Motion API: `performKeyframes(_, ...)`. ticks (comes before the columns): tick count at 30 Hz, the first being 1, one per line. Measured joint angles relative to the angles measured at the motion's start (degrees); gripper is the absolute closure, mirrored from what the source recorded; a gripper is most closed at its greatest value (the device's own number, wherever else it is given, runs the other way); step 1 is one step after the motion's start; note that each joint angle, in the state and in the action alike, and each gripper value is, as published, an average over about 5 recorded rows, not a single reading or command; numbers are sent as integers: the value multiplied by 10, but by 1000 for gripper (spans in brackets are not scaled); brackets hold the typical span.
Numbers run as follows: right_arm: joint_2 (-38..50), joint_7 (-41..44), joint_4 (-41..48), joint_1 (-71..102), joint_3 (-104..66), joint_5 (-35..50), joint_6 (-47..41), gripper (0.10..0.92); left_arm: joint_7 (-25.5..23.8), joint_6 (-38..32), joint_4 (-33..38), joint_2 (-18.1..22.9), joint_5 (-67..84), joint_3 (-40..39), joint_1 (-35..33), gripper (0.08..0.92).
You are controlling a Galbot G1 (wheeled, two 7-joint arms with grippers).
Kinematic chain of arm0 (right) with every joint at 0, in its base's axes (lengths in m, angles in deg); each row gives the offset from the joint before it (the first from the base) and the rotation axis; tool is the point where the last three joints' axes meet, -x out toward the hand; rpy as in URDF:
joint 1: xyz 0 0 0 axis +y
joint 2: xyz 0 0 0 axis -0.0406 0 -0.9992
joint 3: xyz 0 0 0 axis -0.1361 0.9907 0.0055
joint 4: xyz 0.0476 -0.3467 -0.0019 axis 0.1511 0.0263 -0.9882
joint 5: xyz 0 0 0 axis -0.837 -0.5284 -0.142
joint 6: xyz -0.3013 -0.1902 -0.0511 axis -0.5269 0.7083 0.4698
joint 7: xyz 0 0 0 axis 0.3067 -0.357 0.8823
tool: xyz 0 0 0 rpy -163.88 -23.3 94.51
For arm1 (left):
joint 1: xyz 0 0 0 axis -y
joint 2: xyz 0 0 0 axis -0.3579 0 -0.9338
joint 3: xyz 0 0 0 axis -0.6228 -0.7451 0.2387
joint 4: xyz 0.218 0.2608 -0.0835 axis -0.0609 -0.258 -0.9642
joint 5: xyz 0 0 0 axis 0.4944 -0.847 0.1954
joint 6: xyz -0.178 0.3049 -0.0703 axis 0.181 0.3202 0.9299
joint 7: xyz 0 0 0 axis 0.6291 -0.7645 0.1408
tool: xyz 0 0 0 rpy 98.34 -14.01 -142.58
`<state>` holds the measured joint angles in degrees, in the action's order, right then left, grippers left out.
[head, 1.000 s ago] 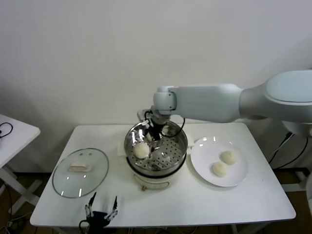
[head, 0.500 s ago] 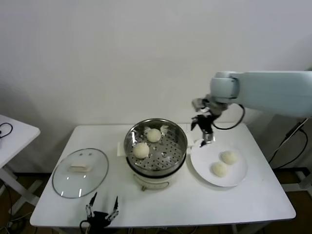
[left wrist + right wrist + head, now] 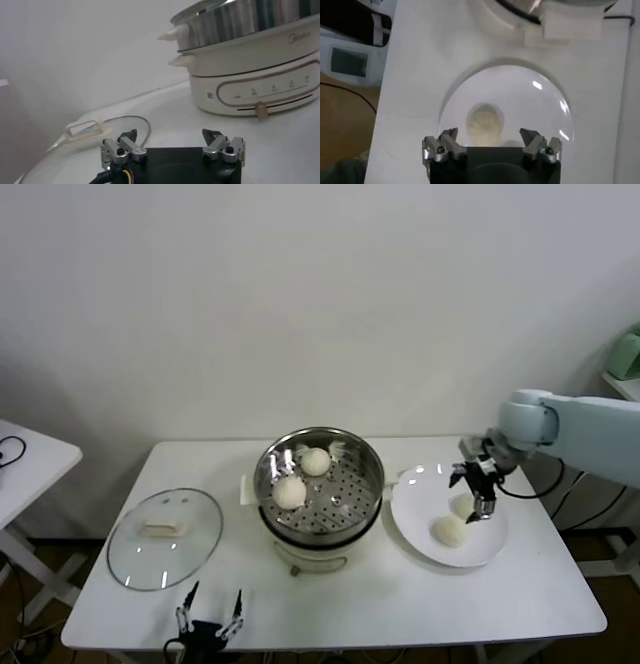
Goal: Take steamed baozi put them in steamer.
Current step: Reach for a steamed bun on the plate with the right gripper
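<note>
Baozi number three is the job in hand: two buns (image 3: 302, 476) already sit on the perforated tray of the steamer (image 3: 368, 484) at the centre of the head view, and two more (image 3: 450, 530) wait on the white plate (image 3: 420, 529) to its right. My right claw (image 3: 478, 492) hangs just above the plate's farther bun, jaws spread wide and holding nothing; in the right wrist view one bun (image 3: 485, 121) lies between the open fingers. Next, I judge, I must drop straight down, centre the bun between the pads and close softly so the dough is not crushed. My left claw (image 3: 208, 620) rests open and idle at the bench's (image 3: 400, 594) near edge, lower left, beside the glass lid (image 3: 165, 537).
</note>
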<state>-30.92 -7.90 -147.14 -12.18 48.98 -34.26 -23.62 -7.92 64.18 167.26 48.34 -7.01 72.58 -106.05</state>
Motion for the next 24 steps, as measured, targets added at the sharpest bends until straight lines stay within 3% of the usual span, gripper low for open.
performKeyframes(24, -28, -22, 95, 171, -122, -91, 5, 203, 0, -3, -4, 5, -6, 0, -4, 177)
